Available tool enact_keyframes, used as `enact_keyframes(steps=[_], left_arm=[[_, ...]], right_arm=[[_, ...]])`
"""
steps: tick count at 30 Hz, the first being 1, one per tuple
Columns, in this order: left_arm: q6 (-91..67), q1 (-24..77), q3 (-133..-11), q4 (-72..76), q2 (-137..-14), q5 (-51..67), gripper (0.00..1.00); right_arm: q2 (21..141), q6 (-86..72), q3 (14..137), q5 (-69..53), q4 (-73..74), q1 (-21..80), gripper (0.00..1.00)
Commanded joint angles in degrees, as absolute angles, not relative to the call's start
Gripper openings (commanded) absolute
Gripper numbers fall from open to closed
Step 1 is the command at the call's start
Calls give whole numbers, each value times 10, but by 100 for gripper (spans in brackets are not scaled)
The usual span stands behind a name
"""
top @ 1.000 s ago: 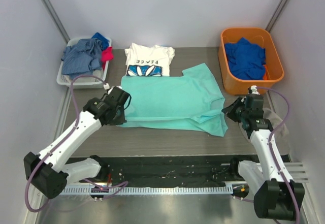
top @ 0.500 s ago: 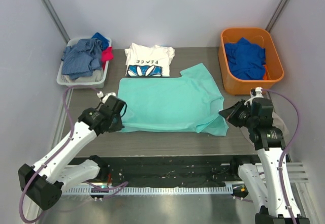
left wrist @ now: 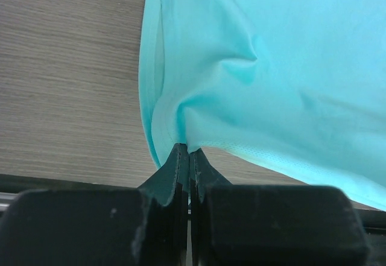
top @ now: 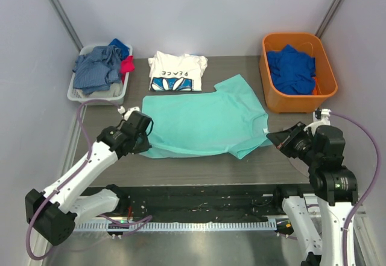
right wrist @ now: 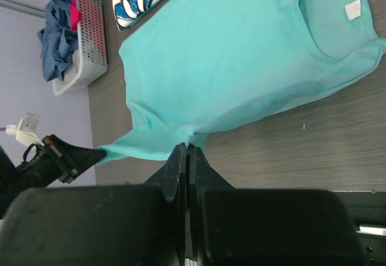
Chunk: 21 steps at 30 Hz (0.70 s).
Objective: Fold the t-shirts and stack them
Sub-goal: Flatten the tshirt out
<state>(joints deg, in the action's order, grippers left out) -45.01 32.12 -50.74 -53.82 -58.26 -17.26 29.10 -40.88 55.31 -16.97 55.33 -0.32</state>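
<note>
Top external view: mint-teal t-shirt [top: 202,124] has its near side held up off the table, long axis left-to-right, spanning between both tools. Beyond it sits the folded white PEACE t-shirt [top: 176,72]. Its near-left corner is pinched by the left gripper [top: 145,142], its near-right edge by the right gripper [top: 269,136]. Each arm is nearest its own end.

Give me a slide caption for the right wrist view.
Right gripper pinching the edge of a plain mint-teal t-shirt on the brown wood-grain table.
</note>
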Motion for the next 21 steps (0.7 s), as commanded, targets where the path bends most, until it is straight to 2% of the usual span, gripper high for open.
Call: enact_keyframes(steps=[1, 6, 14, 21], left_arm=[[-454, 318, -519, -507, -592, -165, 0], [-447, 318, -519, -502, -592, -164, 0], [-446, 318, -514, -501, -588, -165, 0], [-445, 318, -512, -502, -590, -163, 0]], right_arm=[[300, -376, 640, -151, 598, 0, 1], [328, -349, 719, -141, 631, -1, 1], [361, -301, 775, -130, 678, -18, 1], [367, -301, 701, -135, 653, -18, 1]])
